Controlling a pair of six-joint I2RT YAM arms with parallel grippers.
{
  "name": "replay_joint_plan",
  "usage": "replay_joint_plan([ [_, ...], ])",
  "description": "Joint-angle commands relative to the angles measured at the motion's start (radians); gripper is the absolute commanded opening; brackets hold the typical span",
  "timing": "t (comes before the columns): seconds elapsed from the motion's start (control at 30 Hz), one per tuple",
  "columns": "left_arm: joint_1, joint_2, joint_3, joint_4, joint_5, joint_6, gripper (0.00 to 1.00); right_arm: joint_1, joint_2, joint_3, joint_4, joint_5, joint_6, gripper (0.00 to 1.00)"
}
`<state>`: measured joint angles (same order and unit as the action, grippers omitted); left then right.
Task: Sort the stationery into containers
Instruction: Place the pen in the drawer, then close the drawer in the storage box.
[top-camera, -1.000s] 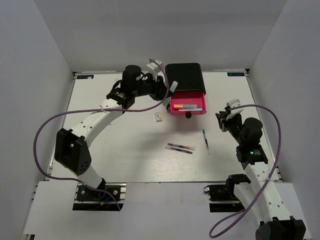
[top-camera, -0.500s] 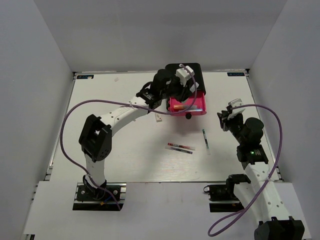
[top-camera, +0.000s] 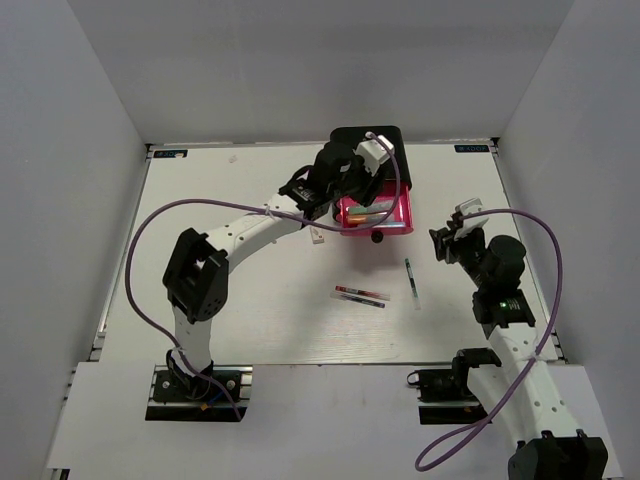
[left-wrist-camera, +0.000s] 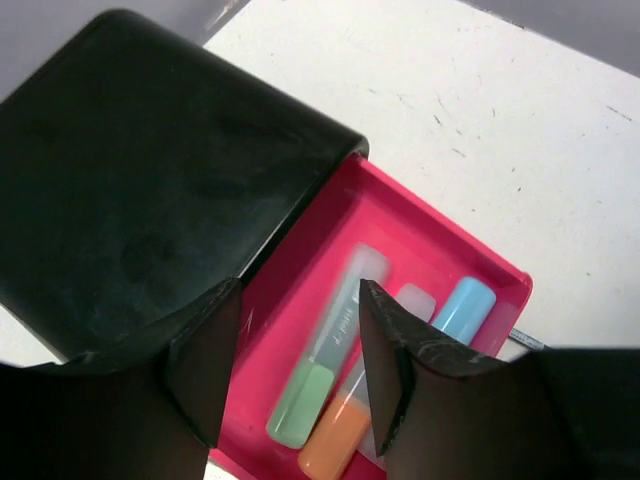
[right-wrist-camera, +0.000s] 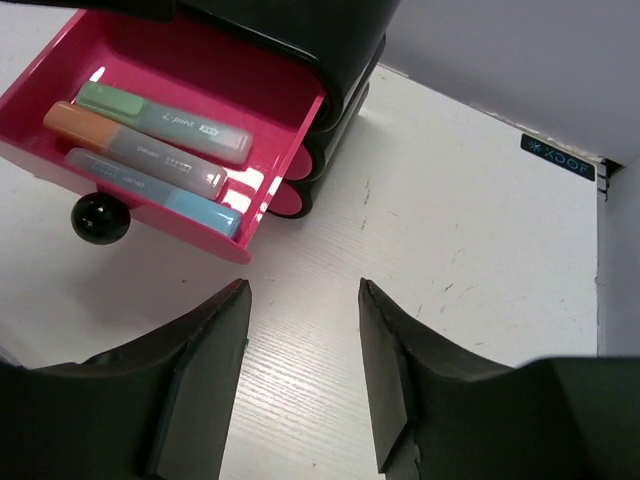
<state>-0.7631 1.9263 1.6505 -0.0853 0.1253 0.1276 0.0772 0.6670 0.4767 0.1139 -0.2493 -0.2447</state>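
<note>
Nearest the arm bases, a pair of thin pens (top-camera: 360, 294) lies side by side on the surface (top-camera: 230, 300), their long axis running left to right with a slight tilt, about midway between the two arms. Just to their right and a little farther out, a single dark pen (top-camera: 410, 277) lies alone, its long axis running near to far. The right fingers (right-wrist-camera: 200, 390) hover beyond that pen and to its right, spread apart with nothing between them. They face the drawer, so the pen sits on their near side, toward the base. By my reading the right arm is the closer one for the dark pen, and the grip would want to close across its thin width, not along its length. Farther out, a small white eraser (top-camera: 317, 236) rests beside the left forearm, so the left arm is better placed for it. Beyond it the pink drawer (right-wrist-camera: 200, 70) stands pulled out of the black cabinet (left-wrist-camera: 130, 170), its round knob (right-wrist-camera: 100, 218) facing the arms. Inside lie a green marker (right-wrist-camera: 160, 118), an orange marker (right-wrist-camera: 130, 150) and a blue marker (right-wrist-camera: 200, 212), parallel to the drawer front. The left fingers (left-wrist-camera: 205, 370) hang directly above them, apart and holding nothing.
</note>
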Motion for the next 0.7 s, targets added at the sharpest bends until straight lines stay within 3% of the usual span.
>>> replay_joint_plan([
  [0.0, -0.01, -0.05, 0.057, -0.016, -0.009, 0.012, 0.61, -0.01, 0.005, -0.006, 0.04, -0.022, -0.011, 0.54],
  [0.07, -0.019, -0.072, 0.057, -0.016, 0.0, -0.009, 0.61, -0.011, 0.016, -0.006, 0.029, -0.053, -0.034, 0.59],
  [0.2, -0.019, -0.183, -0.036, -0.016, 0.01, -0.081, 0.58, -0.019, 0.037, 0.007, -0.043, -0.11, -0.106, 0.56],
  [0.27, -0.019, -0.293, -0.11, -0.016, 0.037, -0.138, 0.36, -0.027, 0.06, 0.002, -0.094, -0.16, -0.171, 0.52],
  [0.3, -0.019, -0.335, -0.209, -0.016, 0.049, -0.17, 0.19, -0.028, 0.094, 0.005, -0.17, -0.177, -0.198, 0.48],
  [0.33, -0.019, -0.378, -0.265, 0.001, 0.06, -0.171, 0.19, -0.027, 0.094, 0.01, -0.193, -0.209, -0.208, 0.48],
  [0.37, -0.019, -0.421, -0.323, 0.013, 0.071, -0.198, 0.08, -0.027, 0.127, 0.026, -0.212, -0.252, -0.223, 0.41],
  [0.43, -0.019, -0.545, -0.499, 0.053, 0.083, -0.239, 0.03, -0.024, 0.157, 0.051, -0.256, -0.283, -0.219, 0.37],
  [0.53, -0.019, -0.679, -0.681, 0.062, 0.064, -0.252, 0.09, -0.025, 0.2, 0.057, -0.26, -0.274, -0.2, 0.37],
  [0.57, -0.019, -0.71, -0.743, 0.049, 0.048, -0.262, 0.22, -0.024, 0.203, 0.056, -0.258, -0.275, -0.197, 0.41],
  [0.63, -0.019, -0.795, -0.799, 0.036, 0.013, -0.273, 0.34, -0.024, 0.221, 0.06, -0.275, -0.283, -0.196, 0.45],
  [0.67, -0.019, -0.822, -0.848, 0.026, -0.002, -0.285, 0.49, -0.024, 0.221, 0.062, -0.275, -0.286, -0.191, 0.46],
])
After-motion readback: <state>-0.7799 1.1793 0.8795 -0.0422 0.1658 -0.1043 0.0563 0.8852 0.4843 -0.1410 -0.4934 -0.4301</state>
